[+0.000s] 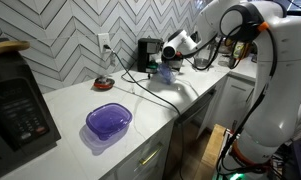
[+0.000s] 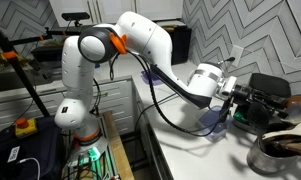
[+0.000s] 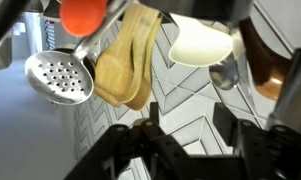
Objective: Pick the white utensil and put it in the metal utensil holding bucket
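In an exterior view, one purple bowl (image 1: 109, 121) sits on the white countertop (image 1: 70, 100), and the hand (image 1: 165, 68) hovers farther along. In an exterior view, one metal bucket (image 2: 265, 160) stands nearby. In the wrist view, one white utensil (image 3: 202, 45) shows between one wooden spatula (image 3: 125, 65) and one metal spoon (image 3: 225, 72). The hand is apart.

An exterior view looked along the white countertop (image 1: 80, 100) toward the arm (image 1: 275, 70) at upper right, an exterior view stood near the robot's base, faced the same arm (image 2: 140, 40) and countertop (image 2: 190, 150) at lower right, wrist view sat close under utensils (image 3: 130, 65), gripper (image 3: 180, 145) at bottom edge.
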Controlling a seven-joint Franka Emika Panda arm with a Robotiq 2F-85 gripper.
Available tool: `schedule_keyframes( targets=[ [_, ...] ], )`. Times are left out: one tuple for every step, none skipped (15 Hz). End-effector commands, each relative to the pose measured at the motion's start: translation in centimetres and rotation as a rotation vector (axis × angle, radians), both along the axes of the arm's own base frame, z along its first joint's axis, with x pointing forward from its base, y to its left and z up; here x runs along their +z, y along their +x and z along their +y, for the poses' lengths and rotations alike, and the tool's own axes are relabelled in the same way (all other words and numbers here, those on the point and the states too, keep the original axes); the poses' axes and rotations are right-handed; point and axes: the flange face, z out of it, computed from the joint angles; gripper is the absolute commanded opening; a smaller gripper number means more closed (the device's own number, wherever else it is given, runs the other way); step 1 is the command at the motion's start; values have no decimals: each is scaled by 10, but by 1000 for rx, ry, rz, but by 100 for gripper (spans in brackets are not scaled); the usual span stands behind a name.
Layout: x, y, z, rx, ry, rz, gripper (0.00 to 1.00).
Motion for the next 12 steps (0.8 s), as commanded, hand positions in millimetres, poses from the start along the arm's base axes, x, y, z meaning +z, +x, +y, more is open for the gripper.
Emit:
schedule_keyframes(
  targets=[
    [41, -20, 43, 172, 50, -51, 91],
    [49, -25, 62, 228, 56, -58, 97],
    [59, -32, 78, 282, 62, -62, 100],
    [65, -39, 100, 345, 61, -64, 100],
    [71, -45, 119, 409, 55, -64, 100],
    [76, -51, 135, 471, 43, -64, 100],
    [82, -56, 148, 531, 37, -65, 100],
    [108, -46, 191, 574, 43, -72, 100],
    [119, -51, 208, 614, 66, -88, 100],
    [134, -54, 228, 660, 81, -98, 99],
    [146, -55, 250, 710, 99, -113, 100],
    [131, -41, 226, 651, 72, -104, 100]
  ],
)
